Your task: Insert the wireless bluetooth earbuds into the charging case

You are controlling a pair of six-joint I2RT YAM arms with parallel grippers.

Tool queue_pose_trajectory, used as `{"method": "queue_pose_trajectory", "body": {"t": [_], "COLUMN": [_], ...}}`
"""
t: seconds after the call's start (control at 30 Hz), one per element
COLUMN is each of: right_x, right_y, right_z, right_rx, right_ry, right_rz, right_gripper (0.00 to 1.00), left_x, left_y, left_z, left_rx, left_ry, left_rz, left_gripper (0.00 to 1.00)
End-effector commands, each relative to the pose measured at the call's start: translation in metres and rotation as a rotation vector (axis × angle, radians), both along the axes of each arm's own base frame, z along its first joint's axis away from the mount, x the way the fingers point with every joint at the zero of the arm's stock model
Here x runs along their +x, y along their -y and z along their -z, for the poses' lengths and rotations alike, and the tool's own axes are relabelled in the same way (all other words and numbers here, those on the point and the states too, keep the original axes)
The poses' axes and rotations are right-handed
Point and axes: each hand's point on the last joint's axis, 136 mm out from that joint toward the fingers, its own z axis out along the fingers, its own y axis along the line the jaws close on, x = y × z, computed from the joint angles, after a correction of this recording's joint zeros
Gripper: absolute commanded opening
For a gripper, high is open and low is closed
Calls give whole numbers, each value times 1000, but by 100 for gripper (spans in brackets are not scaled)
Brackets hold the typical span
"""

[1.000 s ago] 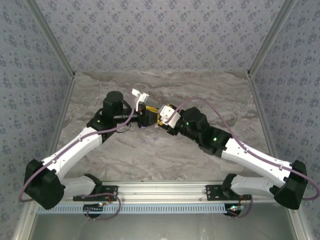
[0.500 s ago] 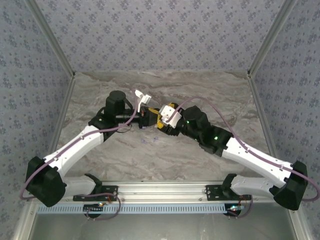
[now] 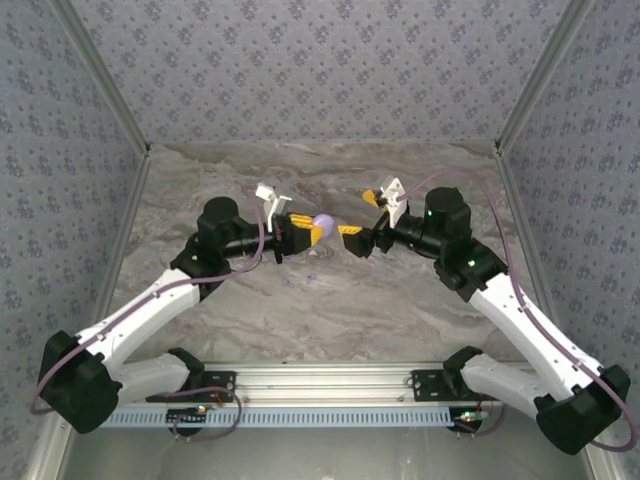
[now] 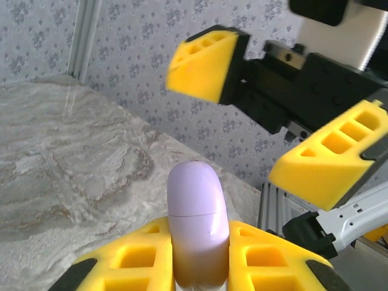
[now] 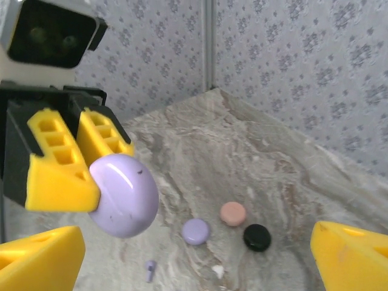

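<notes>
From above: clamps lavender charging case (image 3: 323,224) in left gripper (image 3: 314,229), above the counter (image 3: 400,300); spreads right gripper (image 3: 360,214) wide just beside. Left wrist: faces that gripper, jaws parted. Right wrist: shows tiny lavender earbud (image 5: 150,270) lying on counter near three discs (image 5: 195,231).

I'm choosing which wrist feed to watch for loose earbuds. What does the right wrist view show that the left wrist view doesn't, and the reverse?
Right wrist, not left wrist: a round lavender disc, a pinkish disc, a black disc and a tiny lavender stemmed earbud lying on the marble table. Left wrist, not right wrist: the black body behind the open right hand. Both: the glossy lavender pill-shaped charging case clamped in the left hand, and the table.
</notes>
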Motion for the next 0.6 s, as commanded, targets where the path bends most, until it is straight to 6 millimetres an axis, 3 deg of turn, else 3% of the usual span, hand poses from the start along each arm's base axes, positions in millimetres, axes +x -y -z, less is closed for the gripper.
{"method": "queue_pose_trajectory", "body": {"t": [0.0, 0.33, 0.57], "right_x": [-5, 23, 34], "right_y": [-13, -9, -5], "right_z": [-10, -5, -8], "right_rx": [94, 99, 122], "right_ry": [-68, -108, -135], "right_rz": [-77, 22, 48], "right_gripper": [96, 87, 86], "left_x": [-7, -19, -21], "left_y": [0, 1, -1], "left_z": [-29, -30, -31], "left_rx": [-63, -55, -48], "left_ry": [146, 179, 196], "left_rz": [2, 42, 40], "left_gripper": [8, 5, 4]}}
